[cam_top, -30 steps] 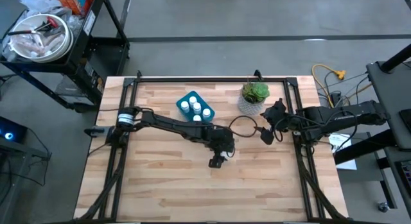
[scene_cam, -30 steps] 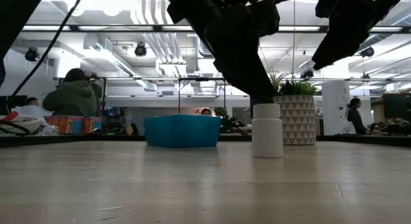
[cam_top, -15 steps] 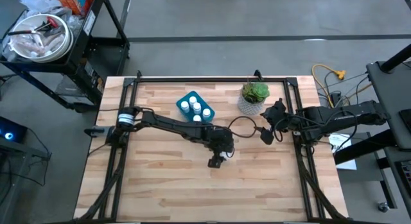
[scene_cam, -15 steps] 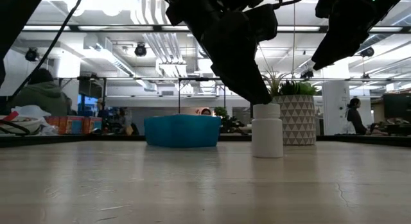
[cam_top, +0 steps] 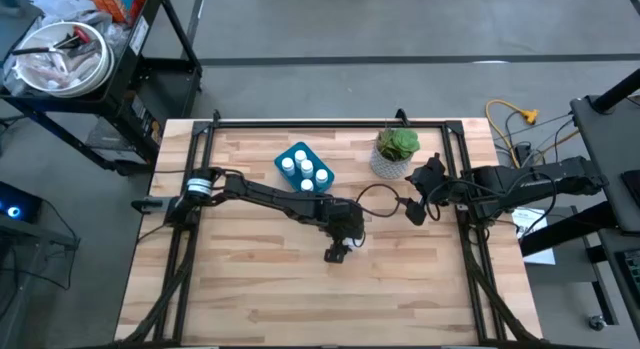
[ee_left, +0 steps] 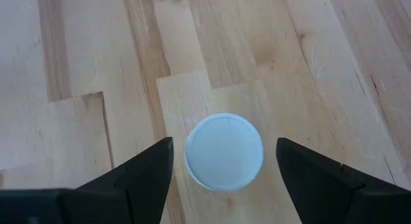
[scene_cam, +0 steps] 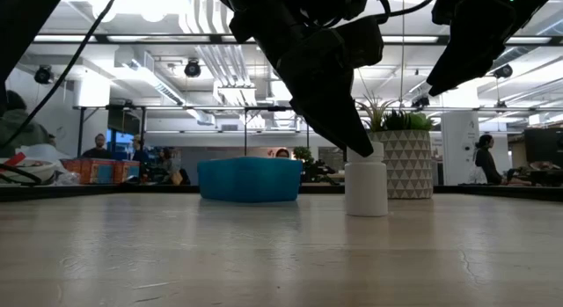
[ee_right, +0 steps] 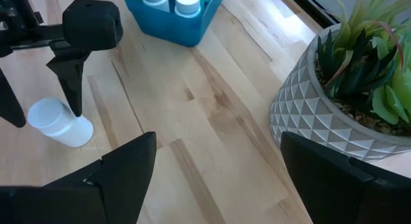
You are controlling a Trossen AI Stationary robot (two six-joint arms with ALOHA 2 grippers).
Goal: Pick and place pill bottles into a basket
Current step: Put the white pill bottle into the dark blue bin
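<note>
The left gripper (ee_left: 224, 161) is coming lower around the pill bottle (ee_left: 224, 151) mid-bench, fingers apart, not clamping yet; grasp is near.

Bright overhead lighting (ceiling glare), arms silhouetted, soft shadows

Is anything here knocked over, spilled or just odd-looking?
Nothing stands out. The lone pill bottle stands upright on the table, with the left gripper open, its fingers on either side of the cap. The other bottles sit upright in the blue basket, and the plant pot is upright too.
</note>
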